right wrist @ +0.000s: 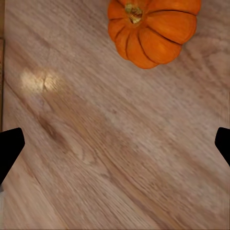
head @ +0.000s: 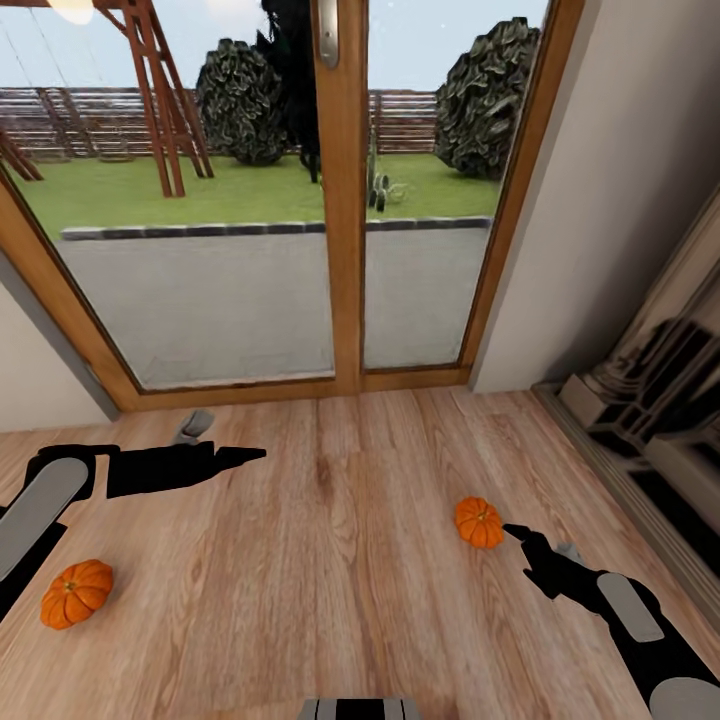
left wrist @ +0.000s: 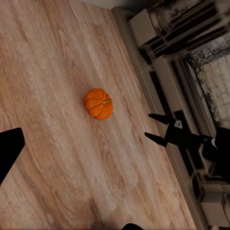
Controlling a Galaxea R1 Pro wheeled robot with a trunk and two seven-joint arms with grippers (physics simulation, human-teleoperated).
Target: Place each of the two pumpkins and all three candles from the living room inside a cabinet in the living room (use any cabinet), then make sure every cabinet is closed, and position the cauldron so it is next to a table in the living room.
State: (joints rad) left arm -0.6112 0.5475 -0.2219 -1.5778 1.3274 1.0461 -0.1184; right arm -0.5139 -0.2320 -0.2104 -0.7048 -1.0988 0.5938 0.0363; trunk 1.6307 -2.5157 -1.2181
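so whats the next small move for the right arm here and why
Probably ease the right gripper forward so its open jaws come around the right pumpkin. In the head view its tips sit just beside that pumpkin on the wooden floor, and in the right wrist view the pumpkin lies ahead of the spread fingers, not yet between them.

The wooden plank floor runs up to the glazed door. Two pumpkins lie directly on it: one pumpkin right of the door's central post, the other pumpkin left and nearer, apparently tilted.
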